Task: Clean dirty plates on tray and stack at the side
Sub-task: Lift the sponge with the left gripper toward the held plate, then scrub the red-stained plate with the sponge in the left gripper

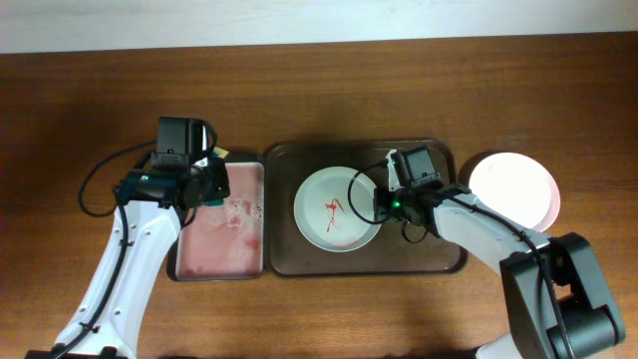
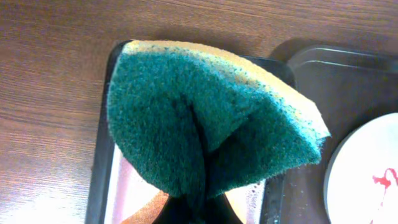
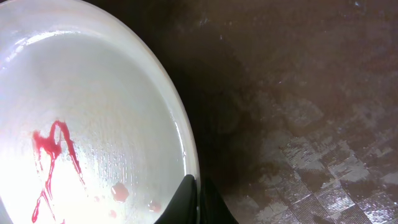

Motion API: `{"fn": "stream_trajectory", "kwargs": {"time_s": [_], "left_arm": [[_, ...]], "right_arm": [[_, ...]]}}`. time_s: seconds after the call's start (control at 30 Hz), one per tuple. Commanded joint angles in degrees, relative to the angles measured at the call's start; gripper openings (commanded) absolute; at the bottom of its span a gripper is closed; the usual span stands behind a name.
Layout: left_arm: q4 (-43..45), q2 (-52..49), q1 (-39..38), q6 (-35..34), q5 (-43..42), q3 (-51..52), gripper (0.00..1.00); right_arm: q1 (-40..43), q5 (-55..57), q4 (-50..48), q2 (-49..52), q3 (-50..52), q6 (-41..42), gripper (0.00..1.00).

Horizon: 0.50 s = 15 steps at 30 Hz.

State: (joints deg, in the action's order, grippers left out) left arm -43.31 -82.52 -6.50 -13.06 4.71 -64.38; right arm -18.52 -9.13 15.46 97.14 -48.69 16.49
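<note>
Grip: right end effector (image 3: 198, 202) was closed on the right rim of the dirty plate (image 3: 93, 112), a finger on either side. That pinch needed to stay firm so the plate would not skid.
Plate: it lay in the brown tray (image 1: 419, 259), left of the tray's middle, with red smears (image 3: 53, 162) across its well.
Sponge: left end effector (image 2: 196, 208) gripped the sponge (image 2: 205, 124), folded with its green face outward, above the far end of the wash tray (image 1: 214, 249).
Step, as judged: keep the sponge over the wash tray, and open the left end effector to leave it there.
Obstacles: the raised edges of both trays stood between sponge and plate. The right end effector took up the plate's right side, so free room was on the left.
Farther right: a clean plate (image 1: 513, 189) sat on the bench (image 1: 319, 90) beside the brown tray, likely the stacking spot.
</note>
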Motion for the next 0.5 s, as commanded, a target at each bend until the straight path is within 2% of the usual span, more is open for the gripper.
{"fn": "stream_trajectory", "kwargs": {"time_s": [0.0,0.17,0.23,0.37,0.47], "left_arm": [[0.4,0.0,0.2,-0.6,-1.5,0.5,0.0],[0.4,-0.9,0.2,-0.6,-2.5,0.7,0.0],[0.3,-4.3,0.2,-0.6,-4.0,1.3,0.0],[-0.8,-10.9,0.3,-0.6,-10.4,1.4,0.0],[-1.6,-10.9,0.3,-0.5,-14.4,1.1,0.0]], "right_arm": [[-0.3,-0.8,0.2,0.6,0.0,-0.2,0.04],[-0.3,-0.8,0.2,0.6,0.0,-0.2,0.04],[-0.3,-0.7,0.3,0.6,0.0,-0.2,0.04],[-0.3,-0.7,0.6,0.6,0.0,-0.2,0.04],[-0.3,-0.8,0.6,0.6,0.0,-0.2,0.04]]}}
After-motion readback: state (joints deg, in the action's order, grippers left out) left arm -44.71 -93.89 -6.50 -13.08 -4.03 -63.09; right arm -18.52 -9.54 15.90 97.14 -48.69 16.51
